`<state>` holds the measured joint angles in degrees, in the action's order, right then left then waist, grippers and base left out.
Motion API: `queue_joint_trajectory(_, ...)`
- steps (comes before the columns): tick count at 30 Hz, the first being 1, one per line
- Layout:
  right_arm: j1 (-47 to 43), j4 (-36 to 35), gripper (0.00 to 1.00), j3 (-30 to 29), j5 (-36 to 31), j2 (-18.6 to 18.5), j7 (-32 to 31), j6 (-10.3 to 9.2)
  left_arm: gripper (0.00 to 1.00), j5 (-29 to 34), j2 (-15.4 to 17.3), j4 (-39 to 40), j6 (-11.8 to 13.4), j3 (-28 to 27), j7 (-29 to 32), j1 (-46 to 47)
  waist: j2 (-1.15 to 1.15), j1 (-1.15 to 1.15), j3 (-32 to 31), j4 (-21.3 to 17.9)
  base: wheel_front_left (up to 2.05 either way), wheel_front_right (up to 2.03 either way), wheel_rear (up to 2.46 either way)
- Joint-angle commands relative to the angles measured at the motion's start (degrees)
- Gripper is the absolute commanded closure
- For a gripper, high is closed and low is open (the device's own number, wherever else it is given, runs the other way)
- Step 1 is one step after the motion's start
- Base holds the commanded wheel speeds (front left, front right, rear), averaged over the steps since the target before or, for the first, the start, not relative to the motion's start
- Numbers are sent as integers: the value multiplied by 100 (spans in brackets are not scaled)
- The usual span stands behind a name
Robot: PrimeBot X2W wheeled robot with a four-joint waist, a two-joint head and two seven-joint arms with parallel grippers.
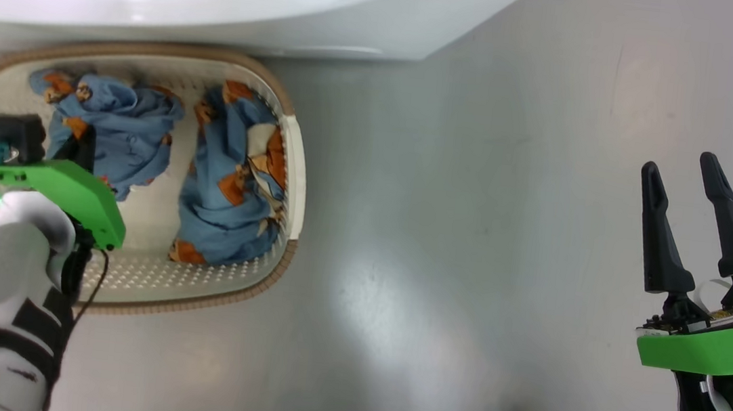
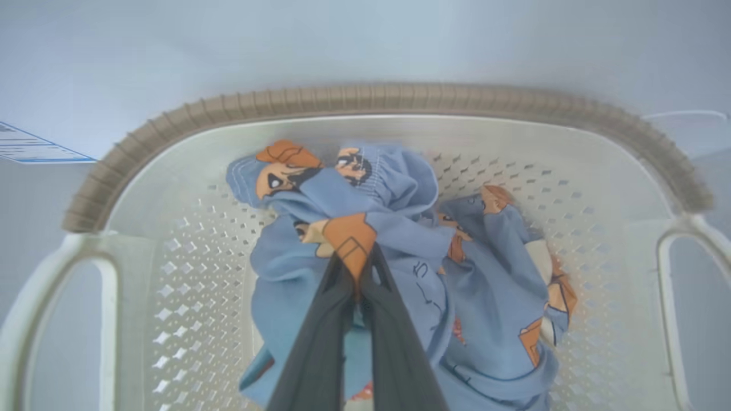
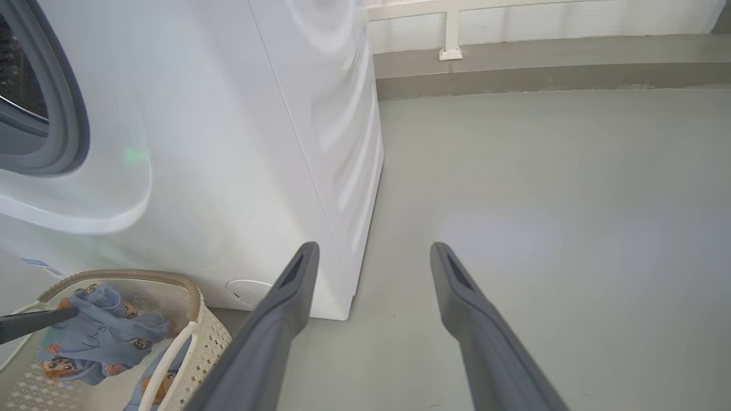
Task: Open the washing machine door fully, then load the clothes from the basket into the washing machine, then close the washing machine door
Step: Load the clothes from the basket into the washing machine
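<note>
blue clothes (image 2: 400, 194), left claw (image 2: 360, 264) tight on them, inside the basket (image 2: 371, 100)

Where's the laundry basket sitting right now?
In the head view the basket sits on the floor at the robot's left, just before the washing machine, with the clothes inside.

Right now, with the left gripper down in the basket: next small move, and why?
Probably lift straight up. The left gripper looks shut on an orange-patched fold of one garment, which lies low inside the basket against the other garment; a short rise should clear the rim and show whether the pinch holds.
</note>
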<state>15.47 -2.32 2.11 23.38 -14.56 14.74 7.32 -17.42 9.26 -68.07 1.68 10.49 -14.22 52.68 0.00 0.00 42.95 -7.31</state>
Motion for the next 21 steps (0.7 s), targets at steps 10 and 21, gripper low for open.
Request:
queue_joint_trajectory(10, -568, 168, 0, 130, -37, -144, 26, 17, 100, 100, 21, 1561, -147, -659, -77, -1412, 0, 0, -1236, 258, 0, 0, 0)
queue_joint_trajectory(21, -1087, 397, 0, 202, -63, -257, 26, 17, 100, 553, -282, 3148, -500, -1344, -77, -2791, 0, 0, -2382, 416, 0, 0, 0)
